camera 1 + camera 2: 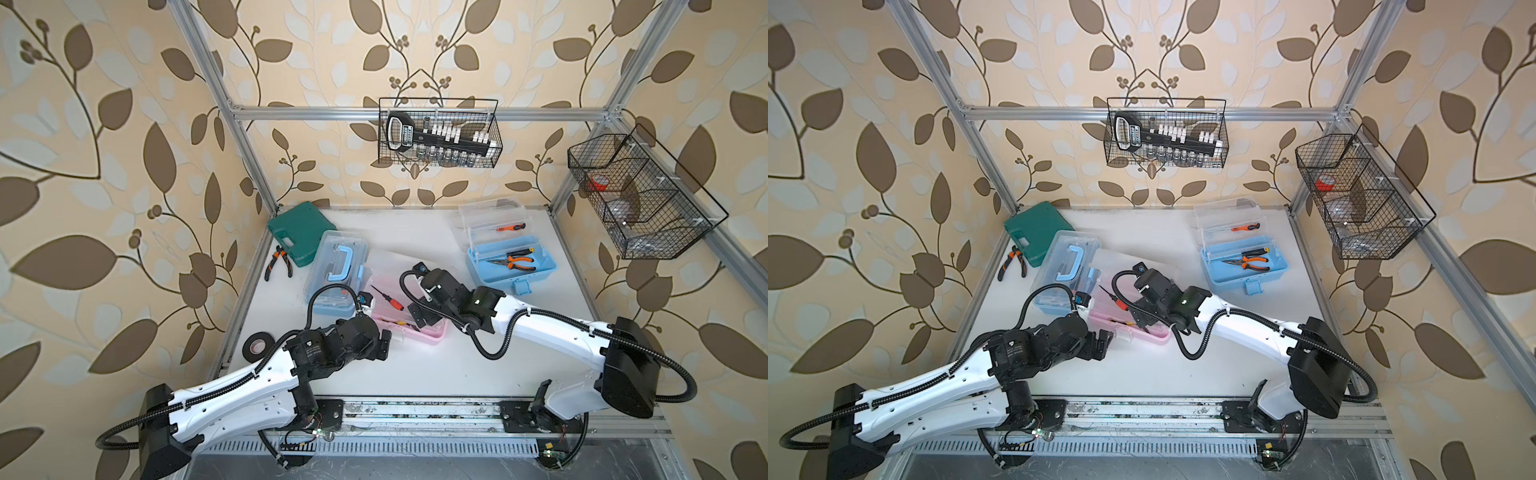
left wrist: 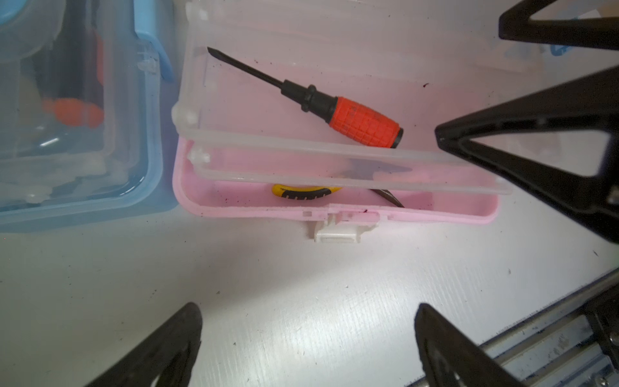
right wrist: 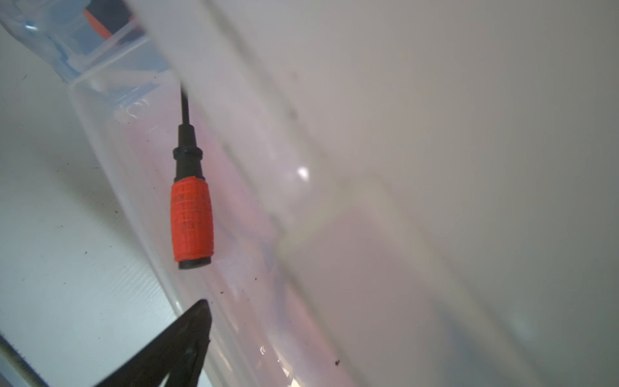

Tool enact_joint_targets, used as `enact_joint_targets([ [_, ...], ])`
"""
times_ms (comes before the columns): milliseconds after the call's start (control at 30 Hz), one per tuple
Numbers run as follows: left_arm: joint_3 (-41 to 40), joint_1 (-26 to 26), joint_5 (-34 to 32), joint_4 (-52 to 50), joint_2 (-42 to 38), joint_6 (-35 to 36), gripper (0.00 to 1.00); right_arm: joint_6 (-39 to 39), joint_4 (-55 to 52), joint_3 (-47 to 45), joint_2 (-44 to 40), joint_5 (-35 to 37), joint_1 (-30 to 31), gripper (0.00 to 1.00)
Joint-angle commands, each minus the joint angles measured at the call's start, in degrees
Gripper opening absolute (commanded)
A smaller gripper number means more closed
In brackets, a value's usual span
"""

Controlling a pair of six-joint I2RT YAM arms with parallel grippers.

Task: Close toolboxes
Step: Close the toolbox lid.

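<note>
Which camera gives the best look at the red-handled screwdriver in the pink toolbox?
The left wrist view: the whole screwdriver shows sharply, tip to handle. The right wrist view cuts off its tip; both top views show it small.

The pink plastic toolbox (image 1: pixel 436 334) sits at the middle of the white tabletop (image 1: pixel 415 365), with an orange-handled screwdriver (image 2: pixel 335 110) in its clear tray (image 2: pixel 335 152). Just beside it at ten o'clock stands the closed light-blue plastic toolbox (image 1: pixel 336 270). The dark green plastic case (image 1: pixel 301 232) lies behind that, with orange-handled cutting pliers (image 1: pixel 277 262) at the case's eight. A black tape roll (image 1: pixel 256 345) lies at the pink box's eight o'clock. Well apart at two o'clock sits the open light-blue plastic toolbox (image 1: pixel 540 271), with long-nose pliers (image 1: pixel 511 262) inside.
</note>
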Motion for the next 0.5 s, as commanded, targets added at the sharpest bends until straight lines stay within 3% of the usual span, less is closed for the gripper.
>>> enact_joint_targets([
  [0,2.23,-0.26,-1.31,-1.57,-0.32,0.07,0.99,1.52,-0.26,-1.79,-3.71,-3.24,0.71,0.98],
  [300,1.88,-0.27,-1.39,-1.5,-0.15,0.05,0.99,1.99,2.23,-5.21,-10.05,-11.78,0.9,0.98],
  [467,1.88,-0.27,-1.35,-0.66,0.89,0.33,0.99,-1.93,5.93,-9.28,-12.04,-20.79,1.27,0.98],
])
